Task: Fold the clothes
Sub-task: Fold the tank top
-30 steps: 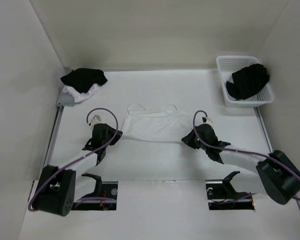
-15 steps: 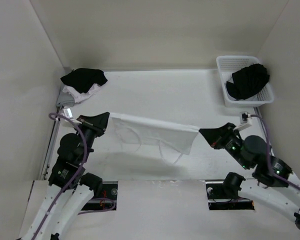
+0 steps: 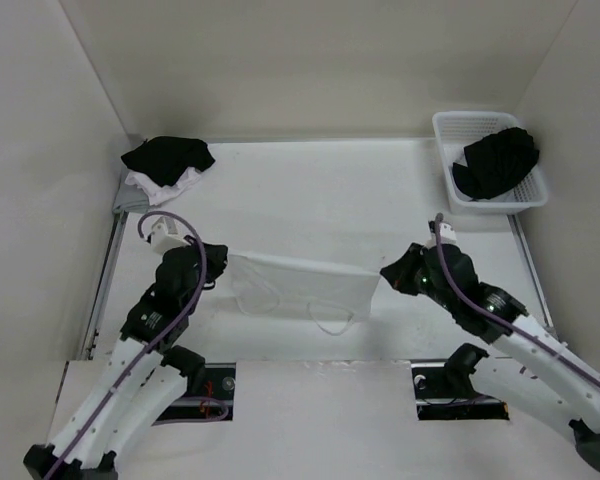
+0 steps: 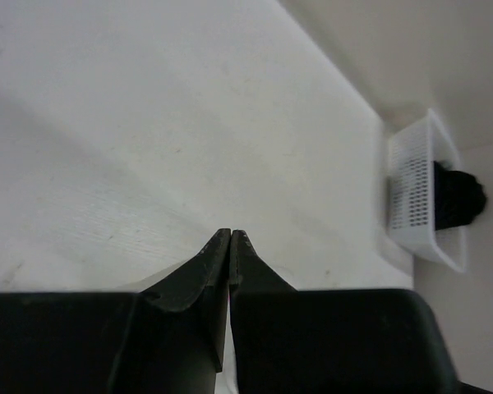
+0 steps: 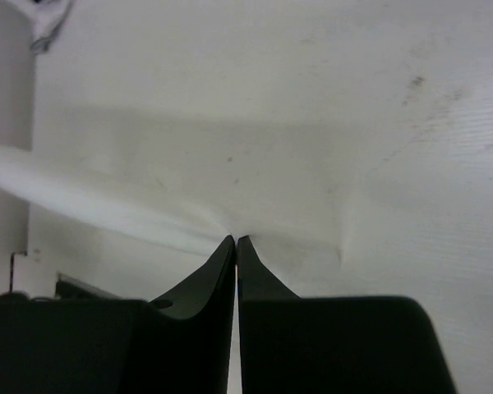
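left tool (image 3: 220, 262), right tool (image 3: 385, 272) pinch tank top (image 3: 300, 282) edges

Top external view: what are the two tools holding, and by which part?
Both hold the white tank top, stretched between them: the left tool pinches one end of the edge opposite the straps, the right tool the other end.

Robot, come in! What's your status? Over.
Both hands shut: left hand on one end of the tank top, right hand on the other. Top stretched between them. Nothing in the way; clothes pile and basket sit at the far corners.
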